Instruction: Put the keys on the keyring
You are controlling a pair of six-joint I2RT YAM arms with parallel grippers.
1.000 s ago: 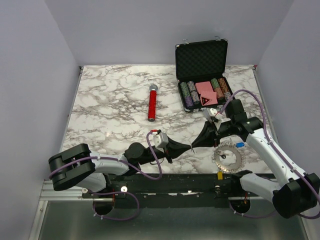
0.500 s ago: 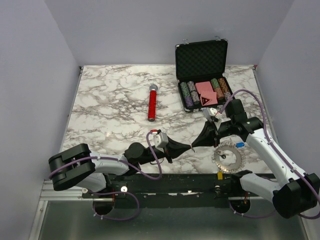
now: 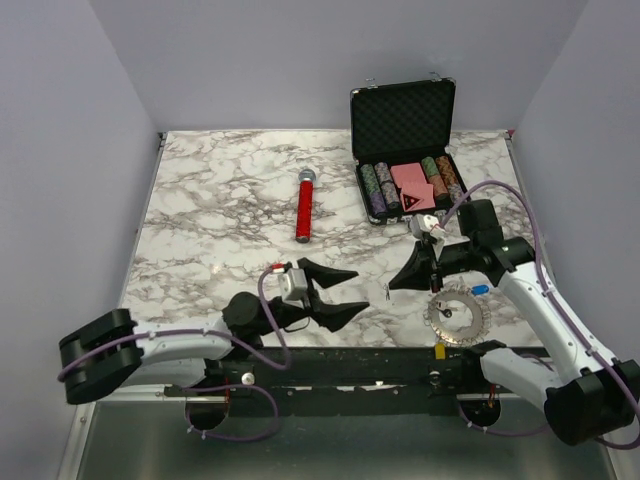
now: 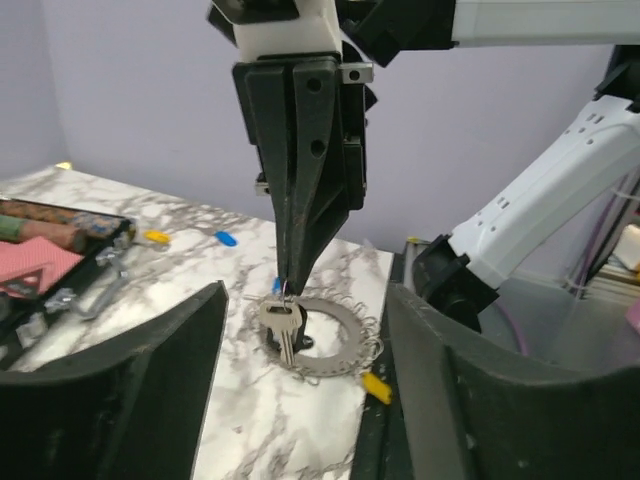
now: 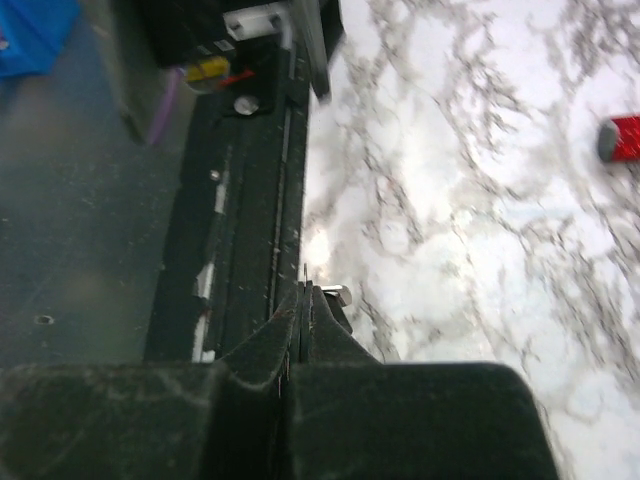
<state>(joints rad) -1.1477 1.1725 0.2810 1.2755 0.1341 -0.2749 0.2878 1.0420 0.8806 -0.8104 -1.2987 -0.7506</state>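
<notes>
My right gripper [image 3: 392, 288] [image 4: 289, 282] [image 5: 305, 292] is shut, pinching a thin wire loop from which a silver key [image 4: 281, 322] hangs above the table. My left gripper [image 3: 352, 292] [image 4: 300, 305] is open and empty, its fingers [image 3: 336, 272] a short way left of the key. The keyring [image 3: 457, 317] [image 4: 335, 352], a jagged grey loop with a yellow tag [image 3: 439, 350] [image 4: 376, 387], lies flat under the right arm. A blue plastic tag [image 3: 480, 290] [image 4: 226, 238] lies beside it. A small dark item [image 3: 447, 313] sits inside the loop.
A red-handled microphone [image 3: 304, 205] lies mid-table. An open black case [image 3: 404, 120] with poker chips stands at the back right. The black base rail [image 3: 350, 365] runs along the table's near edge, close to the keyring.
My left gripper has opened and drawn back to the left, away from the right gripper's tip. The right gripper stays shut with the key, shifted slightly.
</notes>
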